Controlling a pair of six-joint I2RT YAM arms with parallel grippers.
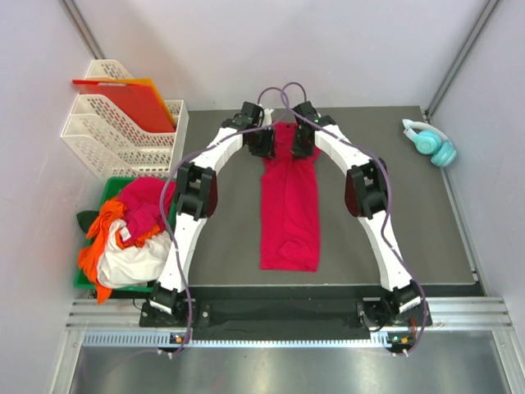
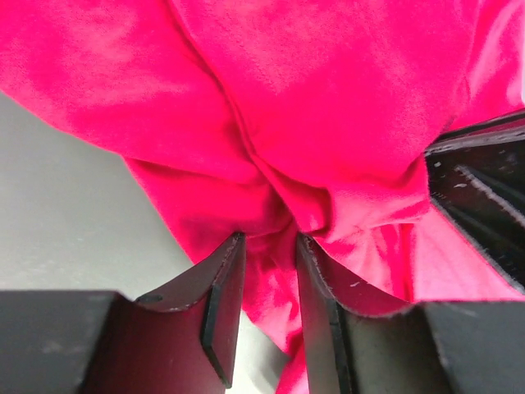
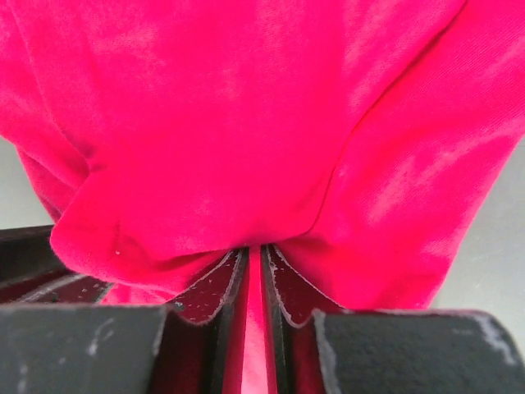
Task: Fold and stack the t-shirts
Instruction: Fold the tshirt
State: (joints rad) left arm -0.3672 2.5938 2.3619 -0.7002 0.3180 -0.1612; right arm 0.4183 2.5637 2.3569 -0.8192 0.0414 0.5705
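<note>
Cloth of the crimson t-shirt (image 1: 289, 205) is limp and light; left pincer (image 2: 269, 240) is part open and right pincer (image 3: 254, 251) nips an edge fold.

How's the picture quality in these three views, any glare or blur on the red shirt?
Top external: evenly lit, sharp, no glare on the red t-shirt. Left wrist: cloth fills the frame, oversaturated pink, folds soft. Right wrist: same, with pale washed-out patches; the right claw blurs toward the bottom edge.
</note>
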